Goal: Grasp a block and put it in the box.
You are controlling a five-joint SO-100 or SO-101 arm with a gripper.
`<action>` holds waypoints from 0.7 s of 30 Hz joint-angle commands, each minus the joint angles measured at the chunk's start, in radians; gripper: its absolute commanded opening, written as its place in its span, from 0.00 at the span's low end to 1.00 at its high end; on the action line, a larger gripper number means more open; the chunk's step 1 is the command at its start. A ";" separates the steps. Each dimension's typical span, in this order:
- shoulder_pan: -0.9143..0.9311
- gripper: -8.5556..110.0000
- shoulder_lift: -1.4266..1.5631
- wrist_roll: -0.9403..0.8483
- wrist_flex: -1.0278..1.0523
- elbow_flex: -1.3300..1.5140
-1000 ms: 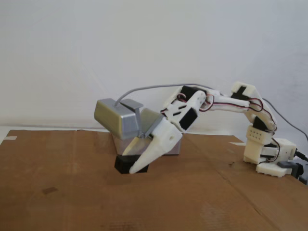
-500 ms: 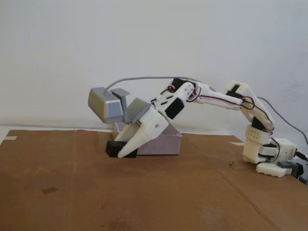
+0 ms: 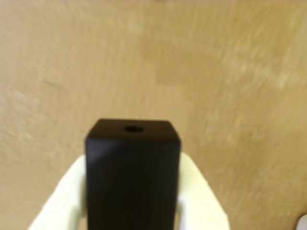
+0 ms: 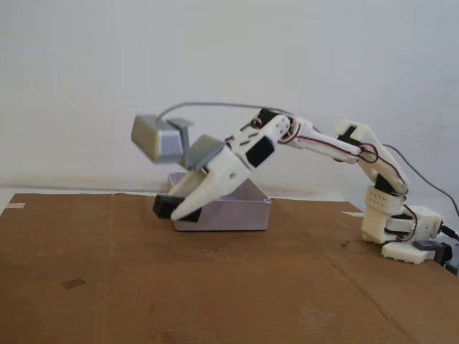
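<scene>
Wrist view: black block (image 3: 133,177) clamped between white fingers (image 3: 67,201), long axis pointing ahead over bare brown surface (image 3: 216,72); fixed view: block (image 4: 166,206) carried at the box's (image 4: 237,213) left end, box toward the arm's base.

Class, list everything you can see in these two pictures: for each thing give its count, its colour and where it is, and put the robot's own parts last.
block: one, black, held between the gripper's fingers; in the fixed view it is off the table, at the box's left end.
box: one, pale lilac-white, open-topped, on the table behind the gripper.
table: one, brown cardboard-covered surface, filling the lower part of the fixed view.
wall: white, behind the table.
arm: one, white with black motors, base at the right, reaching left.
camera: one, grey, mounted above the gripper.
gripper: one, white, shut on the block.
</scene>
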 commanded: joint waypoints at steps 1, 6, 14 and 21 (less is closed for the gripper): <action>0.006 0.09 0.100 -0.011 0.034 -0.186; 0.008 0.09 0.100 -0.011 0.058 -0.181; 0.008 0.09 0.101 -0.011 0.063 -0.175; 0.009 0.09 0.167 -0.011 0.081 -0.092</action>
